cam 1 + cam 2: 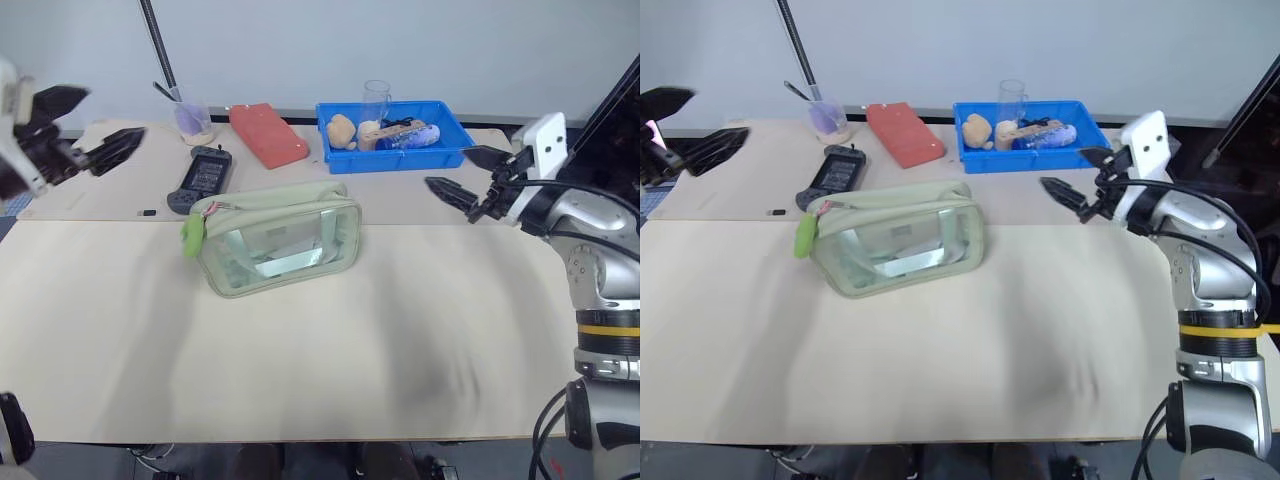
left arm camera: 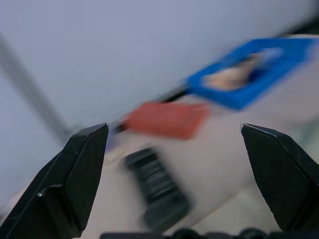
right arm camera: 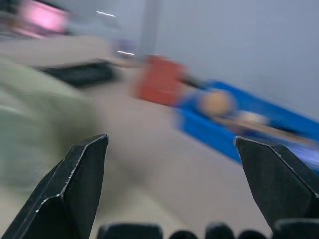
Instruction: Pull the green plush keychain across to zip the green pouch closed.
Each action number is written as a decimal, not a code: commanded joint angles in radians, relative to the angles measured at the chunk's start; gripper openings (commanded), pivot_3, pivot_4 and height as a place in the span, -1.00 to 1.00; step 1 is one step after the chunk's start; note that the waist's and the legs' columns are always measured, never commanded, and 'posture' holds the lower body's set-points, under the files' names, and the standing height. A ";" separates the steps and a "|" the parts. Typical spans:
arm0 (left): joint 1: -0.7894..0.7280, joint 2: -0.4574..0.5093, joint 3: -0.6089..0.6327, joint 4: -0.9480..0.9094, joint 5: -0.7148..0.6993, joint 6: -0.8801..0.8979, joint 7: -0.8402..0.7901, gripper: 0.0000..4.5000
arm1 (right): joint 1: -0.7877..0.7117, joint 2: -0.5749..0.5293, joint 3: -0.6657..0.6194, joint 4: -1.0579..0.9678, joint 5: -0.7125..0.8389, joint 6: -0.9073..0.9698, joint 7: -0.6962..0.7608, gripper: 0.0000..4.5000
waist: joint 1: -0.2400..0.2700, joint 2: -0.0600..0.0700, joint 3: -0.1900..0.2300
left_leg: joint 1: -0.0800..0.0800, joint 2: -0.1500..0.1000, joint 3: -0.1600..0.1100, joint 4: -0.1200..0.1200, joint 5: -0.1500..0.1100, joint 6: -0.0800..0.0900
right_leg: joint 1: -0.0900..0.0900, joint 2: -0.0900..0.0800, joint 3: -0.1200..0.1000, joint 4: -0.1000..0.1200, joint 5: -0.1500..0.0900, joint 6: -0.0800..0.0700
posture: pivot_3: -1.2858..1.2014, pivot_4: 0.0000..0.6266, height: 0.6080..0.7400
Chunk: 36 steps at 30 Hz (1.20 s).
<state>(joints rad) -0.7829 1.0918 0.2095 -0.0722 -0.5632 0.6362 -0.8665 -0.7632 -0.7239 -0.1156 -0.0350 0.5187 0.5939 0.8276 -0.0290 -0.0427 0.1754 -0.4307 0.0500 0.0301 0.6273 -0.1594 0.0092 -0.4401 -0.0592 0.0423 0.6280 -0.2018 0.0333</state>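
The green pouch (image 1: 277,237) sits on the tan table (image 1: 320,340), left of centre, its clear window side facing me. At the pouch's left end hangs the green plush keychain (image 1: 191,236), a lime fuzzy charm. My left gripper (image 1: 88,127) is raised at the far left, well above and left of the pouch, open with nothing between its fingers. Off to the right of the pouch, my right gripper (image 1: 470,175) hovers level, pointing toward it, open and empty. Both wrist views show their fingers (image 2: 75,174) (image 3: 75,184) spread wide.
A blue tray (image 1: 393,136) with small items and a clear cup stands at the back right. Beside it lie a flat red case (image 1: 268,134) and a black remote-like device (image 1: 201,178). A cup (image 1: 193,120) holding a utensil stands back left.
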 commanded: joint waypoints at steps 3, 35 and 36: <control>-0.123 -0.044 -0.230 -0.171 0.037 0.032 -0.118 1.00 | -0.029 0.020 -0.007 -0.219 0.118 0.155 -0.050 0.99 | 0.006 0.000 0.000 | 0.000 0.000 0.000 0.000 0.000 0.000 | 0.000 0.000 0.000 0.000 -0.001 0.001 | 0.03 -0.52 1.00; -0.185 -0.169 -0.421 0.273 0.473 -0.771 -0.443 -0.98 | 0.074 -0.017 0.030 -0.333 0.095 0.170 -0.059 1.00 | 0.017 0.000 0.000 | -0.003 0.000 0.000 0.006 0.000 0.001 | -0.001 0.000 0.000 0.002 -0.002 0.003 | 0.03 -0.52 1.00; -0.197 -0.172 -0.419 0.326 0.475 -0.842 -0.468 -0.98 | 0.071 -0.022 0.038 -0.321 0.085 0.162 -0.046 1.00 | 0.017 0.000 0.000 | -0.003 0.000 0.000 0.006 0.000 0.001 | -0.001 0.000 0.000 0.002 -0.002 0.002 | 0.03 -0.52 1.00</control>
<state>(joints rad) -0.9472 0.9142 -0.2395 0.2139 -0.0813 -0.0958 -1.2981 -0.6668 -0.7280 -0.0699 -0.3533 0.6111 0.7895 0.7638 -0.0117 -0.0427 0.1754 -0.4342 0.0501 0.0300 0.6337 -0.1596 0.0100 -0.4411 -0.0589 0.0427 0.6296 -0.2033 0.0349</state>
